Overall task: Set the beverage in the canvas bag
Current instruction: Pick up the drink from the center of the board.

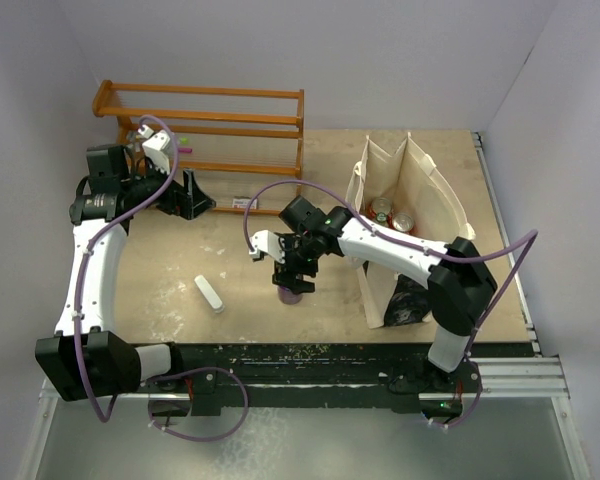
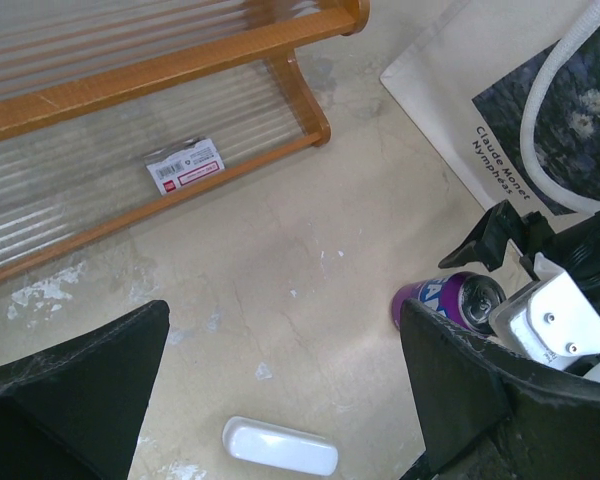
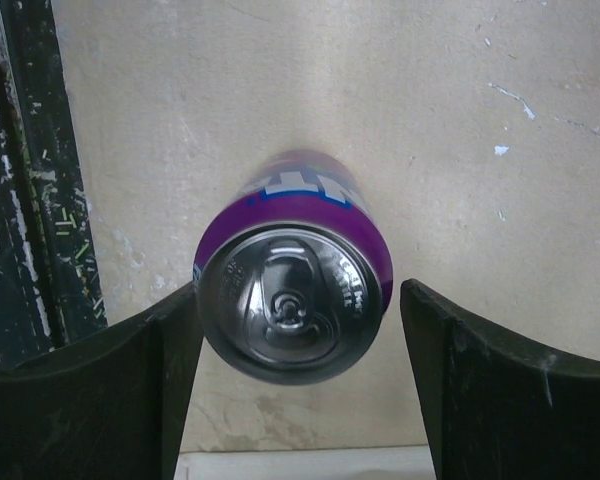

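Note:
A purple beverage can (image 1: 290, 296) stands upright on the table near the front edge. It also shows in the left wrist view (image 2: 450, 300) and, from above, in the right wrist view (image 3: 292, 290). My right gripper (image 1: 296, 272) is open and straddles the can's top (image 3: 300, 300); the left finger (image 3: 170, 350) is against the can and the right finger stands apart from it. The cream canvas bag (image 1: 420, 190) stands open to the right, its printed side also in the left wrist view (image 2: 510, 130). My left gripper (image 1: 192, 195) is open and empty by the rack (image 2: 283, 335).
Two cans (image 1: 392, 216) sit inside the bag. A wooden rack (image 1: 200, 115) stands at the back left with a small label card (image 2: 184, 165) on its lower shelf. A white oblong object (image 1: 209, 294) lies left of the purple can. The table's dark front edge (image 3: 20, 180) is close to the can.

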